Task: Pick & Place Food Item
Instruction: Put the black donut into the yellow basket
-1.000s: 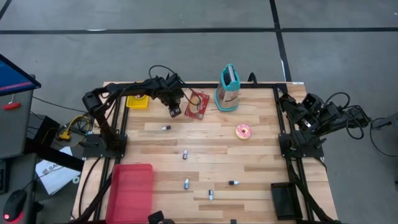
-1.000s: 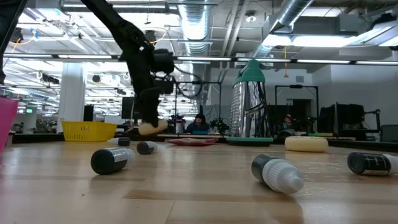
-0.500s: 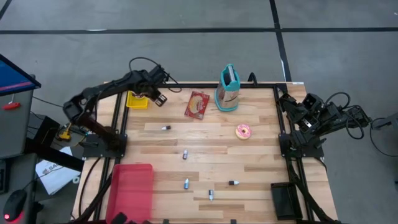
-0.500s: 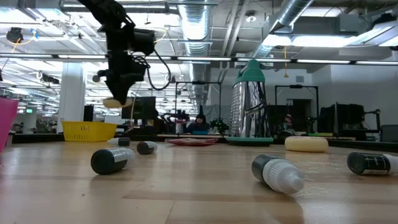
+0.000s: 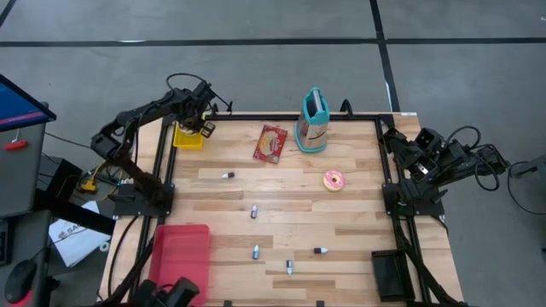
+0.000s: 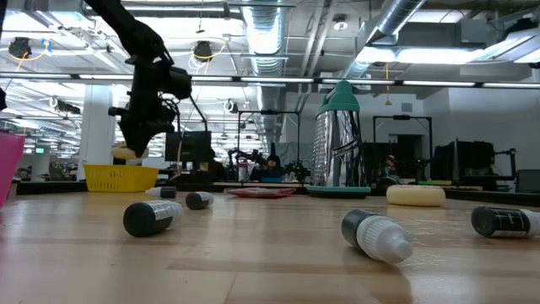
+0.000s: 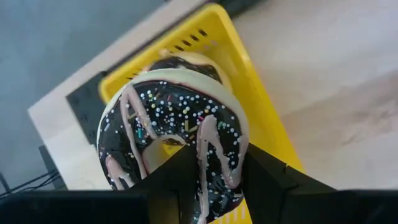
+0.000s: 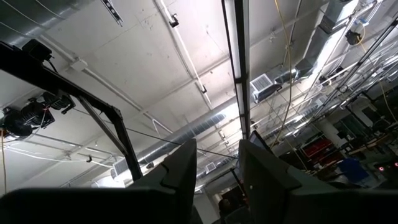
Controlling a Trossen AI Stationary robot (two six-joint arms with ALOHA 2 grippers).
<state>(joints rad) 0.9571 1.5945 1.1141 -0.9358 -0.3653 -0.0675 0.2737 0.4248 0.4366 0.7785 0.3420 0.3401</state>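
Above, we see the left gripper (image 7: 205, 186), fingers (image 7: 165, 180) closed on the chocolate-glazed doughnut (image 7: 174, 140), hanging directly over the yellow basket (image 5: 188, 137) at the counter's far-left corner; release lies straight down.

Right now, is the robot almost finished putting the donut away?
Nearly. The pick looks done: the left gripper holds the chocolate donut in its fingers, off the table. In hand: it hangs above the yellow basket. Left: lowering and letting go. The pink donut lies untouched on the table.
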